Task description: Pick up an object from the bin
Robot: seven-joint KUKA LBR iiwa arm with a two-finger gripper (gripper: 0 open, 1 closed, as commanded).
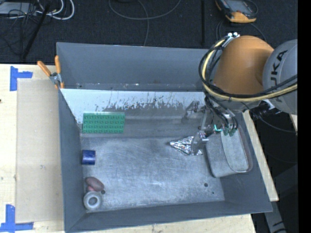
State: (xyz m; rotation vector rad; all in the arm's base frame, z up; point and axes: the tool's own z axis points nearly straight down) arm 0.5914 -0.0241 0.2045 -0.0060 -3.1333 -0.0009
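The claw point(204, 136) is hanging low in the bin point(146, 72), seemingly touching the near end of a crumpled silver scrap point(186, 145) that is lying just to its lower left. Whether it is standing wide or narrow I cannot tell. A grey pad point(234, 155) is lying just to its right. A green plate point(103, 123), blue block point(88, 157), pink lump point(95, 183) and ring point(92, 200) are sitting far to its left. The approach is looking done, and I judge that gripping and lifting are remaining.
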